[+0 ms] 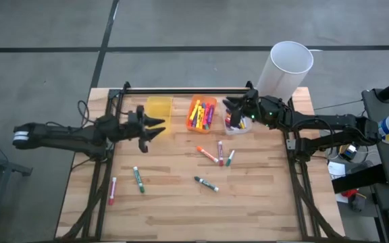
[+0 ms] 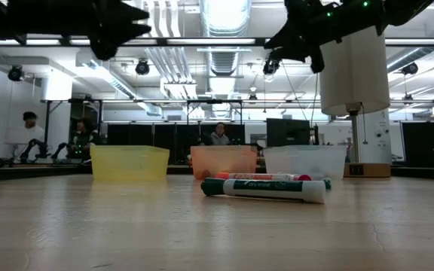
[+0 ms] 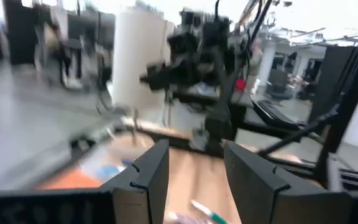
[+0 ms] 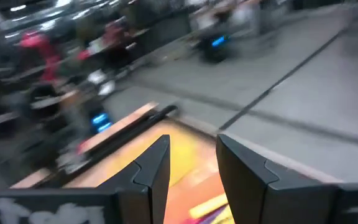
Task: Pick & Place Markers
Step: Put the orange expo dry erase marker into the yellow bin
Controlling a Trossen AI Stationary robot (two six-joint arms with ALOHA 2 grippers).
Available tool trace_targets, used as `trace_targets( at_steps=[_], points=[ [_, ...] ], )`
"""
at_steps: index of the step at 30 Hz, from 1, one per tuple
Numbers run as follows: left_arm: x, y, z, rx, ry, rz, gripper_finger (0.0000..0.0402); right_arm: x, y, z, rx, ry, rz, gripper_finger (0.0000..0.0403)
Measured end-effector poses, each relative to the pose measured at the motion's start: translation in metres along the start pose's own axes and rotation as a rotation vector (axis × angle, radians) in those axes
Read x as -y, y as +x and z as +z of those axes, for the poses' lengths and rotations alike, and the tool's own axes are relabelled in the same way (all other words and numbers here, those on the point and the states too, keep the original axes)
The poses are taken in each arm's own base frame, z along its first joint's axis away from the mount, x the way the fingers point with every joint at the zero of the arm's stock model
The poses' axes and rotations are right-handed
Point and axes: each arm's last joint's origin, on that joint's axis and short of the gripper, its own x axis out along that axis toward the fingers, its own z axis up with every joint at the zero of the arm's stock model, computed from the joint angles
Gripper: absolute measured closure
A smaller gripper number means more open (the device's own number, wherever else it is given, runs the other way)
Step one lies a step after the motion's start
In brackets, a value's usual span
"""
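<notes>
Six markers (image 1: 206,183) lay loose across the bench's (image 1: 181,216) near half. Along the far edge stood a yellow bin (image 1: 159,107), seemingly bare, an orange bin (image 1: 202,113) heaped with markers, and a clear bin (image 1: 236,125) holding a few. The left gripper (image 1: 155,126) hovered beside the yellow bin, the right gripper (image 1: 230,108) over the clear bin, both with fingers apart, holding nothing.
</notes>
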Motion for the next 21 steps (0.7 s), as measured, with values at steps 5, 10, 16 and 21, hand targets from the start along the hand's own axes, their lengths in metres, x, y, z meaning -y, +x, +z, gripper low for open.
trace_targets(
  at_steps=[5,10,16,21],
  points=[
    [0.004,0.008,-0.025,-0.086,-0.129,-0.068,0.0253,-0.018,-0.002,-0.011,-0.189,0.01,0.403,0.0284],
    [0.015,0.009,-0.04,-0.112,-0.154,-0.161,0.0253,-0.035,-0.005,-0.034,-0.351,0.018,0.502,0.0286],
    [0.025,0.002,-0.028,-0.038,-0.11,-0.242,0.0253,-0.05,-0.001,-0.062,-0.538,0.017,0.436,0.0287],
    [0.027,-0.016,-0.008,0.081,-0.095,-0.293,0.0253,-0.061,0.013,-0.076,-0.683,-0.041,0.332,0.0289]
  ],
)
